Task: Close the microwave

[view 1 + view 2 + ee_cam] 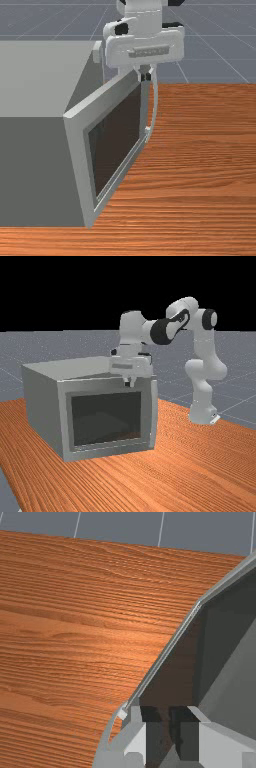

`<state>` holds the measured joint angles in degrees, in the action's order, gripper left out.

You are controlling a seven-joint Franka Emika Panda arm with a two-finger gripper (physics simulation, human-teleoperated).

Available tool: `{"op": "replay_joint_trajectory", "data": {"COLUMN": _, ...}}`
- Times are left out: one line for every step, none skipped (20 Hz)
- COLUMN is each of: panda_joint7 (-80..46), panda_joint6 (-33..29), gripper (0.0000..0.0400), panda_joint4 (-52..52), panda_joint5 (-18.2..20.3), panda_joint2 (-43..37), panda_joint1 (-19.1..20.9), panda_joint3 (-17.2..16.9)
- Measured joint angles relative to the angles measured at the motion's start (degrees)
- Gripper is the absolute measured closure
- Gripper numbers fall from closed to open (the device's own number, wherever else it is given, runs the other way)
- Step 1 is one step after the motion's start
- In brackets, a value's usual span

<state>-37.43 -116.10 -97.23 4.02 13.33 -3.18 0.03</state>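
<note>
Front view: the orange-brown table (pixel 205 175) bears the microwave (pixel 35 77), a grey box at the front view's left. Its door (pixel 82 160) stands ajar, slanting out from the body, with a dark window (pixel 117 140) set in the frame. The gripper (pixel 145 77) is located at the door's upper edge, near the free end; contact cannot be determined. Wrist view: its jaws stand slightly apart, a narrow gap between them. The slender curved handle (pixel 156 100) lies just beside the gripper.
</note>
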Motion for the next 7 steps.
{"op": "replay_joint_trajectory", "data": {"panda_joint7": 1.57, "panda_joint6": 0.50, "gripper": 0.0365, "panda_joint4": -3.07, "panda_joint5": -0.06, "panda_joint2": -2.43, "panda_joint1": 0.41, "panda_joint3": -0.26}}
{"op": "replay_joint_trajectory", "data": {"panda_joint7": 2.89, "panda_joint6": 0.91, "gripper": 0.0393, "panda_joint4": -5.99, "panda_joint5": -0.14, "panda_joint2": -4.78, "panda_joint1": 0.65, "panda_joint3": -0.62}}
{"op": "replay_joint_trajectory", "data": {"panda_joint7": 3.98, "panda_joint6": 1.19, "gripper": 0.0400, "panda_joint4": -8.40, "panda_joint5": -0.37, "panda_joint2": -6.71, "panda_joint1": 0.56, "panda_joint3": -1.15}}
{"op": "replay_joint_trajectory", "data": {"panda_joint7": 4.87, "panda_joint6": 1.64, "gripper": 0.0400, "panda_joint4": -10.42, "panda_joint5": -0.62, "panda_joint2": -8.39, "panda_joint1": 0.32, "panda_joint3": -1.96}}
{"op": "replay_joint_trajectory", "data": {"panda_joint7": 5.75, "panda_joint6": 2.15, "gripper": 0.0400, "panda_joint4": -11.81, "panda_joint5": -0.69, "panda_joint2": -9.65, "panda_joint1": 0.10, "panda_joint3": -2.87}}
{"op": "replay_joint_trajectory", "data": {"panda_joint7": 7.19, "panda_joint6": 3.09, "gripper": 0.0400, "panda_joint4": -12.64, "panda_joint5": -0.70, "panda_joint2": -10.47, "panda_joint1": -0.11, "panda_joint3": -4.08}}
{"op": "replay_joint_trajectory", "data": {"panda_joint7": 8.38, "panda_joint6": 3.94, "gripper": 0.0400, "panda_joint4": -13.29, "panda_joint5": -0.90, "panda_joint2": -11.12, "panda_joint1": -0.25, "panda_joint3": -5.63}}
